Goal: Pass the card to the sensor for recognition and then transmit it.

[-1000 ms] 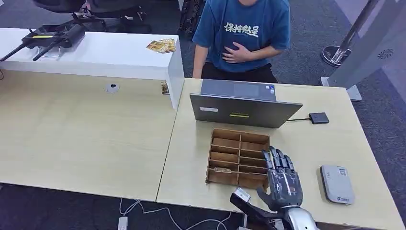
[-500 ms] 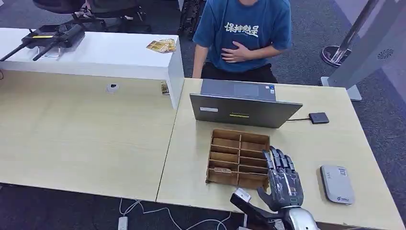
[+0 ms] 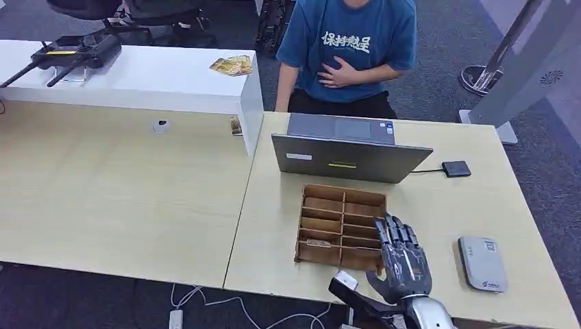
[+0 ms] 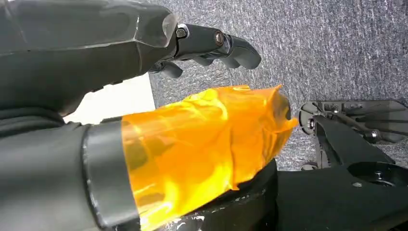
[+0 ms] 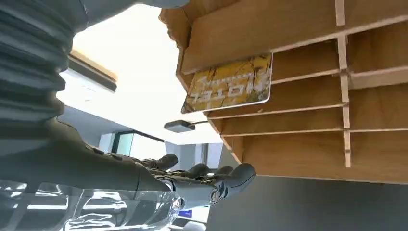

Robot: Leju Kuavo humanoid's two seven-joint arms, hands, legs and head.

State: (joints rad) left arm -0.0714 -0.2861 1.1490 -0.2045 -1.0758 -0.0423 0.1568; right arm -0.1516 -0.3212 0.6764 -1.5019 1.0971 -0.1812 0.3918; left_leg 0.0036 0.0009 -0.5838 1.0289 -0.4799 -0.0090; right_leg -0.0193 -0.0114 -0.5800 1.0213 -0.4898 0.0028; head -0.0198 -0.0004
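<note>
A yellow card (image 5: 231,89) lies tilted in a slot of the wooden compartment box (image 5: 293,144). In the head view the box (image 3: 342,194) stands in front of the laptop, and a sliver of card (image 3: 317,242) shows in a near-left slot. My right hand (image 3: 403,264) hovers at the box's near right corner, fingers straight and apart, holding nothing; the right wrist view shows my right hand (image 5: 144,175) close beside the box. A grey-white reader device (image 3: 482,262) lies to the right of that hand. My left hand (image 4: 120,62) hangs over carpet with an orange-taped thumb and holds nothing.
An open laptop (image 3: 349,161) stands behind the box, cabled to a small black device (image 3: 456,168). A person in a blue shirt (image 3: 346,48) sits across the table. A white counter (image 3: 137,79) with a black device and yellow cards lies far left.
My right hand has sunk slightly, its fingertips still over the box's right edge. The person's hand has moved a little on their chest.
</note>
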